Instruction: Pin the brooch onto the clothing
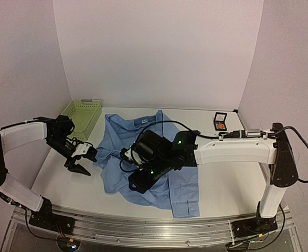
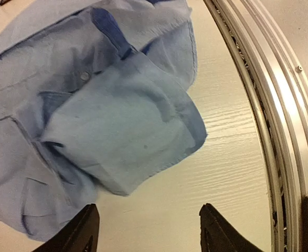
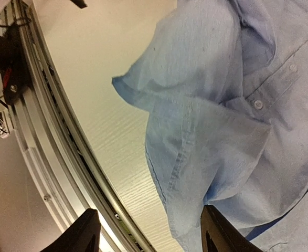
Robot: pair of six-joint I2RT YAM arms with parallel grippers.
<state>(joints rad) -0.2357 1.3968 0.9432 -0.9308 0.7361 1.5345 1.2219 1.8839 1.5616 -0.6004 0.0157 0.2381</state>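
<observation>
You have two grippers, one shirt, one brooch, one box and one basket in front of you.

The single large light blue long-sleeved button-up shirt (image 1: 169, 157) lies crumpled in the middle of the pale wood-grain table (image 1: 227, 181). Its collar points toward the far wall and one long panel runs toward the near edge. Your left wrist camera shows a folded flap of it and one small button (image 2: 84, 76). Your right wrist camera shows two buttons along a placket.

The one tiny orange-red brooch (image 1: 221, 126) sits inside the small black square box (image 1: 220, 121) near the far right corner, well apart from the shirt and from both grippers. At this size its shape is unclear to you.

Your left gripper (image 1: 79, 167) hangs over bare table just beside the shirt's left edge. Its jaws are spread wide with nothing between them.

Your right gripper (image 1: 139, 184) hovers above the shirt's near-left part. Its jaws are also parted and grip nothing, with cloth and the metal rail (image 3: 64, 157) showing below.

The one pale green plastic basket (image 1: 83, 113) stands at the far left, beside the shirt.
</observation>
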